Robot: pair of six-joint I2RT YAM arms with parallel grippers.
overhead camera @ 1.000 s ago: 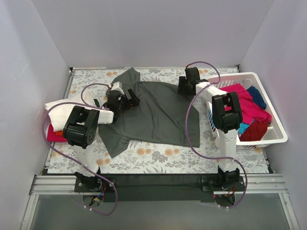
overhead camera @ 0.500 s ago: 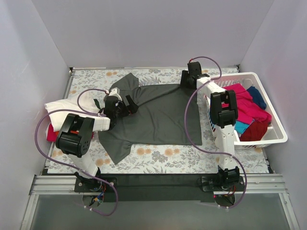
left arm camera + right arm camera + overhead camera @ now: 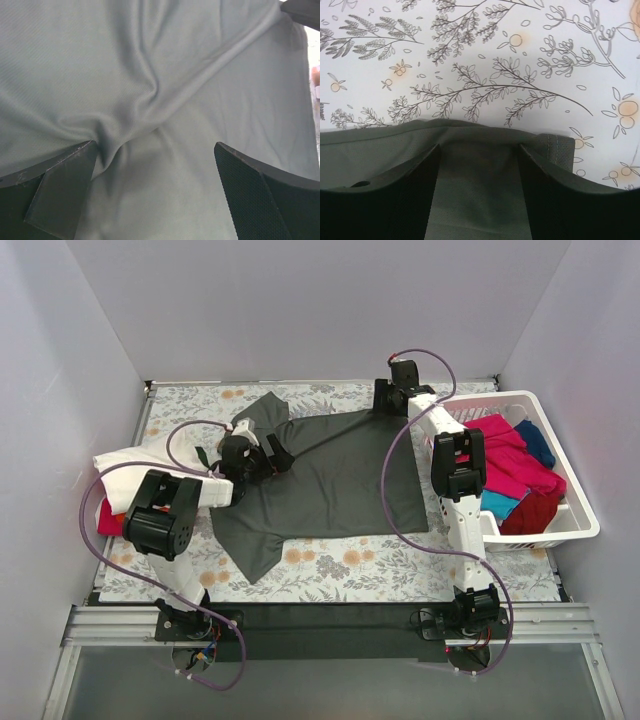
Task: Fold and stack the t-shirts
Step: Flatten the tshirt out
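- While the dark grey t-shirt (image 3: 335, 475) lies spread across the middle of the flowered table (image 3: 340, 565), it is not yet flat; a raised crease runs slantwise from near its collar toward its far right corner.
- Left gripper (image 3: 155, 165) stands fully wide and holds nothing; both fingertips rest on the cloth near the collar, with a pucker gathered between them.
- Right gripper (image 3: 479, 150) sits at the far right hem corner, jaws part open astride the edge; the cloth lies flat between them, not pinched.
- Step in hand, as I judge it: smoothing the shirt before the first fold; to do it well, draw the two ends gently apart along the crease, hold the hem corner low to the table, and stop once the pucker is gone; a harder pull would likely drag the whole shirt sideways.
- A white t-shirt (image 3: 125, 468) lies folded at the left edge over a red t-shirt (image 3: 108, 520); more coloured shirts wait in the basket (image 3: 575, 525) at the right.
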